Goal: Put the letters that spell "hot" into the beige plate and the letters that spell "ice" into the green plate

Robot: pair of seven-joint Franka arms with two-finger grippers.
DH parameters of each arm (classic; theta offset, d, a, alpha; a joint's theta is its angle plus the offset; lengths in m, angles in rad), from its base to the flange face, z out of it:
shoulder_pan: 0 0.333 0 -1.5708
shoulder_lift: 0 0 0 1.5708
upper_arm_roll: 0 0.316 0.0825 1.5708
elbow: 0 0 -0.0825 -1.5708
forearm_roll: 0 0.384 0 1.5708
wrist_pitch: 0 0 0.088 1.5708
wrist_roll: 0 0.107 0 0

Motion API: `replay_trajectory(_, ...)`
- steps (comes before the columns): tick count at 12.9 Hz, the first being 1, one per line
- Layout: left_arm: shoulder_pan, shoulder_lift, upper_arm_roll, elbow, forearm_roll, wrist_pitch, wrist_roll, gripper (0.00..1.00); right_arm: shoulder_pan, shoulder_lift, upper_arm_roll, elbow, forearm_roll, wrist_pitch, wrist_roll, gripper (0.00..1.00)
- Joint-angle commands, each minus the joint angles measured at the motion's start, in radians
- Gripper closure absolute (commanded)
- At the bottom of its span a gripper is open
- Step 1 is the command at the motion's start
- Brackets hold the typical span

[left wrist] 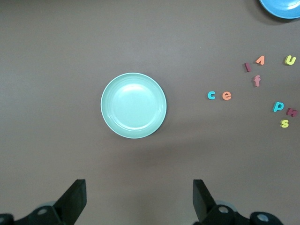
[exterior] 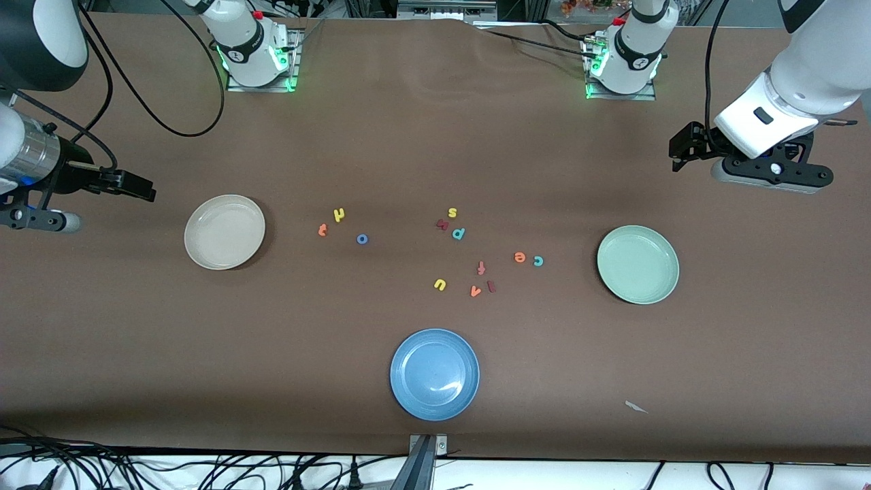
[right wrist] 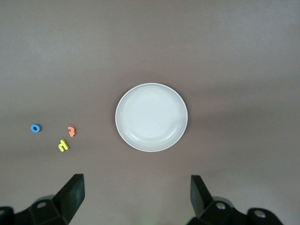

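The beige plate [exterior: 224, 231] [right wrist: 151, 117] lies empty toward the right arm's end. Beside it are the yellow h [exterior: 339, 215] [right wrist: 63, 146], orange t [exterior: 322, 230] [right wrist: 71, 131] and blue o [exterior: 362, 239] [right wrist: 35, 128]. The green plate [exterior: 638, 264] [left wrist: 133, 105] lies empty toward the left arm's end. The teal c [exterior: 538, 260] [left wrist: 212, 95] and orange e [exterior: 520, 257] [left wrist: 227, 95] lie beside it, with the dark red i [exterior: 491, 286] [left wrist: 247, 67] nearer the front camera. My right gripper [exterior: 129, 185] [right wrist: 137, 199] and left gripper [exterior: 682, 146] [left wrist: 139, 201] hover open and empty over bare table at their own ends.
A blue plate [exterior: 435, 373] sits near the front edge. Other letters lie mid-table: yellow s [exterior: 452, 212], teal p [exterior: 458, 233], a dark red letter [exterior: 442, 224], red f [exterior: 481, 267], yellow u [exterior: 439, 284], orange v [exterior: 475, 291]. A white scrap [exterior: 635, 407] lies near the front edge.
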Motion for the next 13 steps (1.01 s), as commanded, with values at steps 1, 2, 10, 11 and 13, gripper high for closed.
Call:
replay_trajectory(1, 0.000, -0.013, -0.001, -0.013, 0.017, -0.006, -0.003, 0.00, -0.003, -0.017, 0.036, 0.002, -0.036, -0.013, -0.005, 0.00)
replay_trajectory(2, 0.000, -0.010, -0.001, -0.013, 0.017, -0.002, -0.002, 0.00, -0.001, -0.016, 0.043, 0.002, -0.037, -0.005, -0.004, 0.00)
replay_trajectory(10, -0.014, -0.013, -0.004, -0.020, 0.016, -0.009, 0.009, 0.00, 0.008, 0.000, 0.067, -0.010, -0.040, 0.013, 0.003, 0.00)
replay_trajectory(11, -0.019, -0.013, -0.004, -0.019, 0.016, -0.009, 0.010, 0.00, 0.013, 0.012, 0.073, -0.012, -0.037, 0.025, 0.001, 0.00)
replay_trajectory(13, -0.026, -0.012, -0.004, -0.020, 0.016, -0.006, 0.010, 0.00, 0.037, 0.026, 0.113, -0.036, -0.036, 0.045, 0.004, 0.00)
